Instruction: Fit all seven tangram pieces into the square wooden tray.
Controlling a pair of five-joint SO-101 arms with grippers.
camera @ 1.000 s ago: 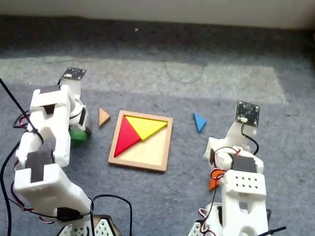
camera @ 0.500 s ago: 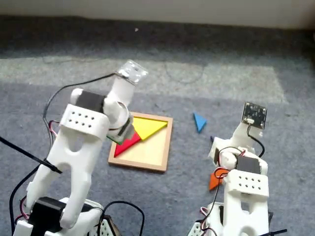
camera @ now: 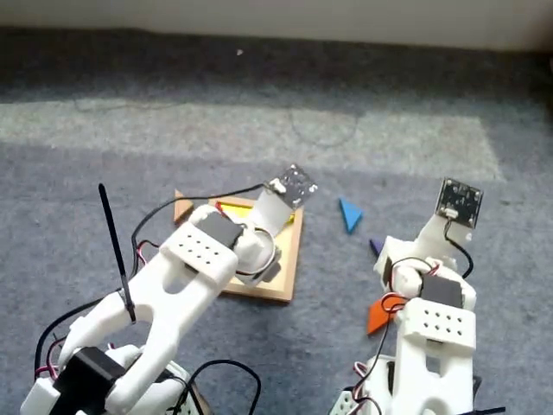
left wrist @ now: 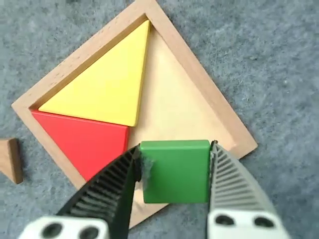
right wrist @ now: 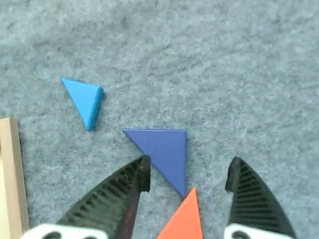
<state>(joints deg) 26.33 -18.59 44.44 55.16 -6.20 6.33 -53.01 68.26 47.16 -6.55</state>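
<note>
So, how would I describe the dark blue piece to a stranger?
From the wooden tray, go to the carpet by the right gripper. The dark blue triangle lies flat there, between the light blue triangle and the orange piece, darker and larger than the light blue one.

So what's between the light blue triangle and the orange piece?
A dark blue triangle lies there, between the light blue triangle and the orange piece, seen in the right wrist view.
</note>
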